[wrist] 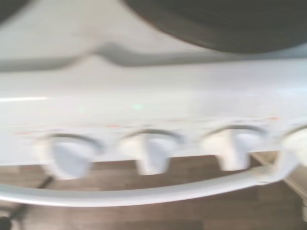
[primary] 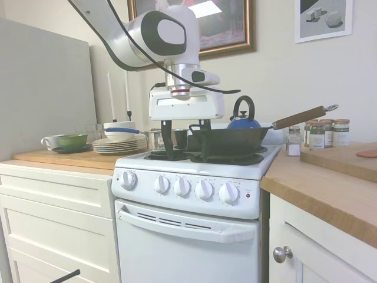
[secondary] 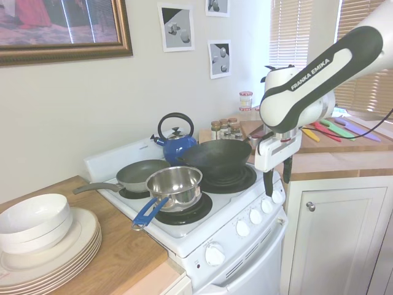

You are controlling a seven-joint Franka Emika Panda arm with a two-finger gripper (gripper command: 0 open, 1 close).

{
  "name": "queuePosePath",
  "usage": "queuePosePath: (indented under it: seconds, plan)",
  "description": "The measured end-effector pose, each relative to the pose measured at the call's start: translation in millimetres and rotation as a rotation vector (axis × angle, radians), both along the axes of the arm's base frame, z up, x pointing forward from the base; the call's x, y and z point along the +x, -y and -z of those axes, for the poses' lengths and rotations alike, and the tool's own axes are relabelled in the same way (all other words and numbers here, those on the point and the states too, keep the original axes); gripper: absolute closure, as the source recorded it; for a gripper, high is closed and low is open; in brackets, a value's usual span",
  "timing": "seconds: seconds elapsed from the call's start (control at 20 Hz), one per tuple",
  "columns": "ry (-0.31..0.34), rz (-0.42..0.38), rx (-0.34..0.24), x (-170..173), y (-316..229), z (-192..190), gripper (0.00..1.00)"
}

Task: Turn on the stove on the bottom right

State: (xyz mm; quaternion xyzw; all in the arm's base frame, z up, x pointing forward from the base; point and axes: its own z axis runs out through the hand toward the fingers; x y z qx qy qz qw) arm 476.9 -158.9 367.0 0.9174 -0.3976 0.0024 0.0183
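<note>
The knob (primary: 228, 193) I want is the last in the row of five on the front panel of the stove (primary: 194, 212), the one nearest the small red light (primary: 248, 196) at the panel's right end. It looks like hard white plastic: round, smooth, a little glossy, fixed on a shaft, so it will not lift or shift, only turn. I judge it stiff to twist, perhaps with a detent, and slippery if I pinch it only by the rim. The wrist view, though blurred, shows each knob with a raised bar across its face; that bar is where I would take hold, one finger on each flat side, pushed well in so the pads do not skid off.

The next knob (primary: 204, 190) sits just beside it, so there is little room for a finger between them.

My gripper (primary: 183, 141) hangs above the front edge of the cooktop, fingers pointing straight down and spread wide, holding nothing. It is over the middle of the knob row, left of the one I need and above it.

Behind my fingers a dark wok (primary: 227, 140) sits on the front right burner, its wooden handle (primary: 299, 117) reaching over the counter (primary: 318, 183). A blue kettle (primary: 244, 120) stands behind it.
</note>
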Motion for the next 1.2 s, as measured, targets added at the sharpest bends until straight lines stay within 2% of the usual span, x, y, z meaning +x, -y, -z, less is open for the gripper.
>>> queuePosePath:
  seconds: [0.05, 0.1, 0.4, 0.8, 1.2]
  plan:
    - [-0.009, 0.001, -0.004, 3.1, 6.7, 4.7, 0.00]
    - [-0.017, 0.003, -0.006, 6.0, 12.4, 8.7, 1.00]
    - [-0.039, -0.005, -0.021, 16.2, 33.5, 20.0, 1.00]
    - [-0.073, -0.028, -0.041, 24.1, 27.2, 37.1, 1.00]
    - [-0.064, -0.015, -0.048, 25.0, 33.4, 40.6, 1.00]
